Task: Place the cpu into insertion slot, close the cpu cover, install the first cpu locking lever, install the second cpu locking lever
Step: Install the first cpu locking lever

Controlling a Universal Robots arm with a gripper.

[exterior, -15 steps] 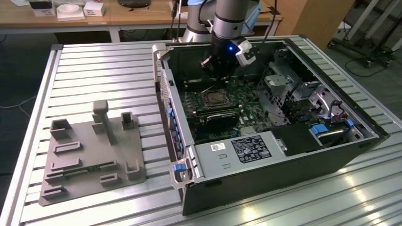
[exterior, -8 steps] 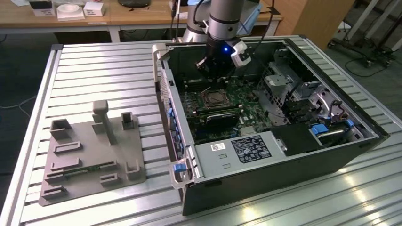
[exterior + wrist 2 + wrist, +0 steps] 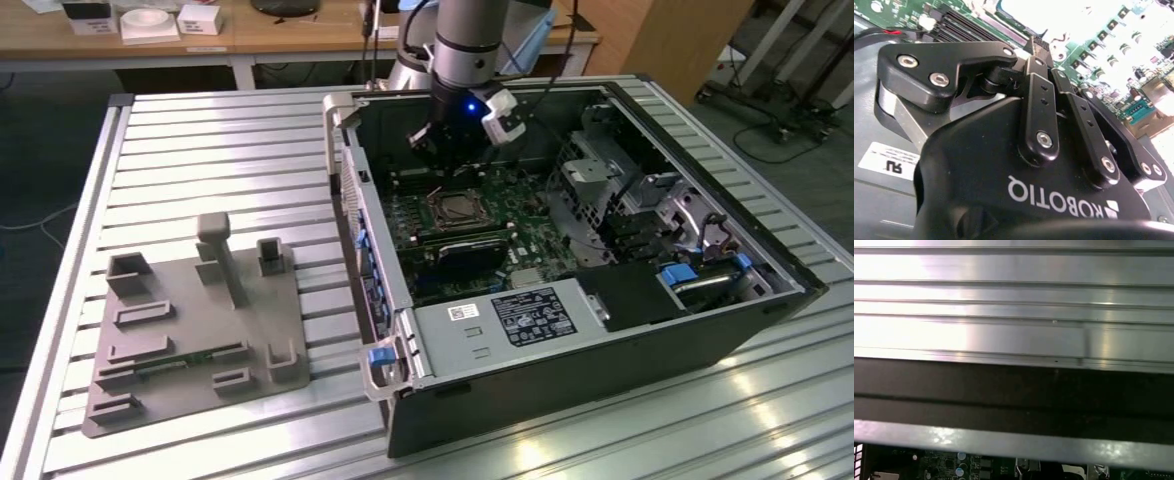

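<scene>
Ribbed table [image 3: 200,130], cpu [image 3: 462,208] flat in insertion slot [image 3: 437,214], gripper [image 3: 1037,45] near.

The arm [image 3: 467,40] is showing as a silvery-grey tube with a darker band ringing it, and a pale blue cap [image 3: 531,40] is sitting at its 3 o'clock. Lower down, a small blue light [image 3: 470,106] is glowing on the black wrist, with a white bracket [image 3: 503,115] jutting out at 3 o'clock of that light. A thin black cable [image 3: 367,30] is trailing at the arm's 9 o'clock. In the second wrist view the gripper [image 3: 1037,46] is looking matte black and rounded, carrying white lettering [image 3: 1064,197]. Its chunky links are wearing silver socket-head screws [image 3: 1044,139] and narrowing together into one ribbed tip, while a brushed metal block [image 3: 901,120] is peeking from under one link.
</scene>
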